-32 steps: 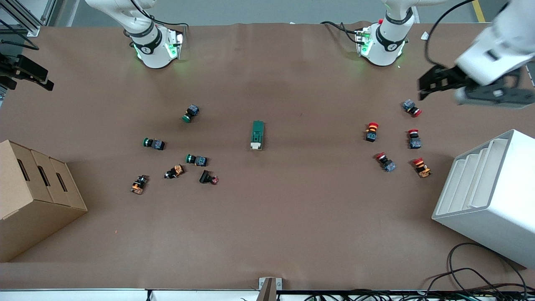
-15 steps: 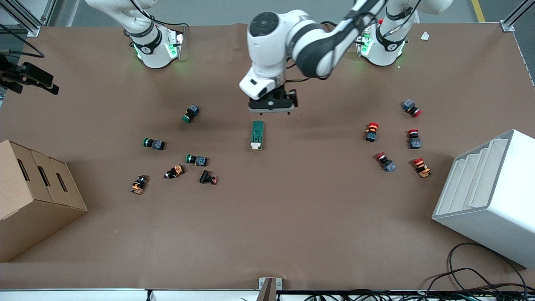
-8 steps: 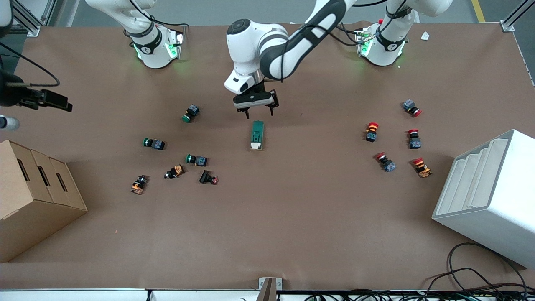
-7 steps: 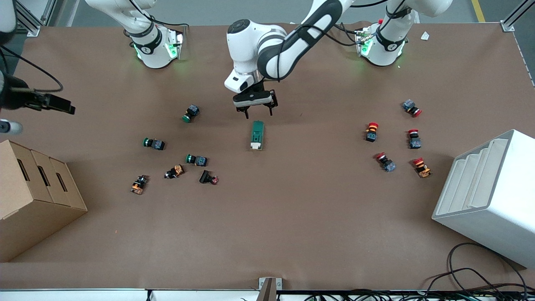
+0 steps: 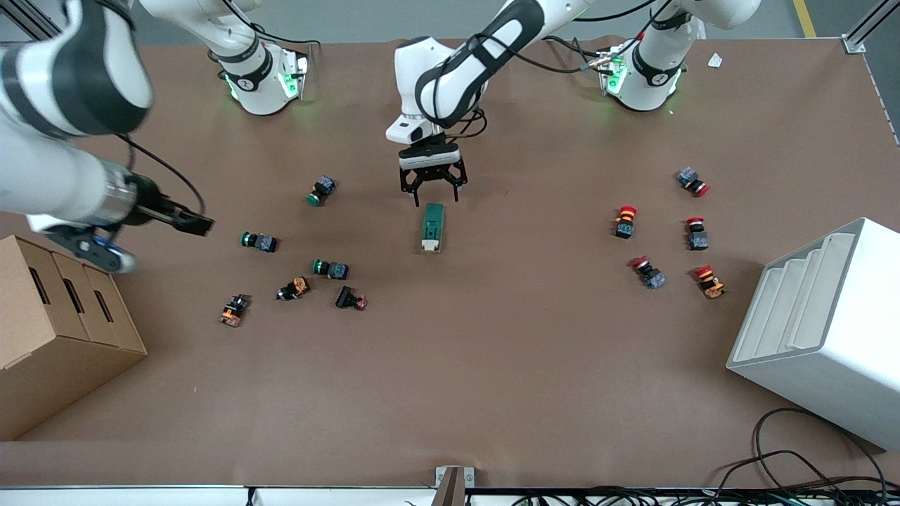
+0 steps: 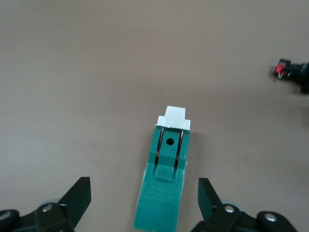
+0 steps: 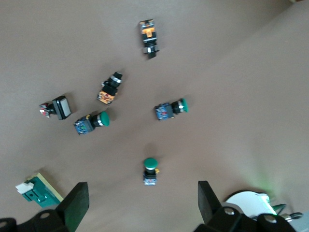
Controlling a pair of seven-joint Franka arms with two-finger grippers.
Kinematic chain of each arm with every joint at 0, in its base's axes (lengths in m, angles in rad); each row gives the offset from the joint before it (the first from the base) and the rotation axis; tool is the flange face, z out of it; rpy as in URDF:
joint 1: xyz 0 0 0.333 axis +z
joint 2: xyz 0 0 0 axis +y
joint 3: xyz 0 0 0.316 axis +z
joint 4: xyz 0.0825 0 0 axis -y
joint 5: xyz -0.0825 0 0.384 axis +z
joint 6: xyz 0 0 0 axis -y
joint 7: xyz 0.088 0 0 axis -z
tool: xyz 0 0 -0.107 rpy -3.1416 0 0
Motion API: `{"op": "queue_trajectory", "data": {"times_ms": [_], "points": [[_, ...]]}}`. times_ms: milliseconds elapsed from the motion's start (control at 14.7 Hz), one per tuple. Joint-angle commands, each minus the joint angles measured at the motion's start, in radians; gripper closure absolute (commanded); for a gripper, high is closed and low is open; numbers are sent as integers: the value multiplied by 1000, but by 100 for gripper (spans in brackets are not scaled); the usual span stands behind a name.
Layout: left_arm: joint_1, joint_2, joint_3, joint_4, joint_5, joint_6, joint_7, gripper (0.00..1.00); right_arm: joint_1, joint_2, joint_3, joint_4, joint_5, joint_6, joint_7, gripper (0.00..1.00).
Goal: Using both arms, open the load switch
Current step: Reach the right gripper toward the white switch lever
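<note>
1. Step judged: left gripper (image 5: 430, 191) should drop straight down, jaws wide, straddling the load switch (image 5: 433, 226) body, clear of its white lever.
2. Right gripper (image 5: 188, 221), jaws wide, hung over the table (image 5: 492, 351) near green push buttons (image 5: 259, 241).
3. Switch: dark green block, mid-table, white lever end facing the front camera.

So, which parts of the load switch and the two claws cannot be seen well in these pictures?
- Load switch: in the left wrist view its end nearest the camera is cut off by the picture's edge.
- Load switch in the right wrist view: small, at the corner, partly hidden by a finger.
- Left claw: in the left wrist view only the fingertips show.
- Right claw: blurred in the front view.
</note>
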Motion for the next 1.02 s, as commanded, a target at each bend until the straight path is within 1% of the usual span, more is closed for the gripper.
{"op": "queue_trajectory", "data": {"times_ms": [0, 136, 340, 545, 749, 885, 953], "points": [[-43, 51, 4, -9, 161, -1, -195, 2, 55, 59, -7, 31, 17, 43, 44, 0], [-63, 74, 6, -13, 221, -44, -238, 2, 90, 93, -7, 31, 22, 83, 172, 0], [-75, 97, 6, -16, 296, -109, -271, 2, 139, 146, -7, 31, 86, 135, 353, 0], [-89, 112, 7, -13, 339, -149, -274, 2, 213, 209, -7, 31, 105, 194, 537, 0], [-106, 129, 10, -12, 387, -162, -311, 2, 270, 275, -6, 35, 106, 241, 680, 0], [-111, 152, 10, -4, 416, -211, -320, 2, 322, 327, -6, 60, 106, 272, 792, 0], [-114, 154, 10, -9, 439, -213, -320, 2, 343, 353, -6, 73, 106, 283, 842, 0]]}}
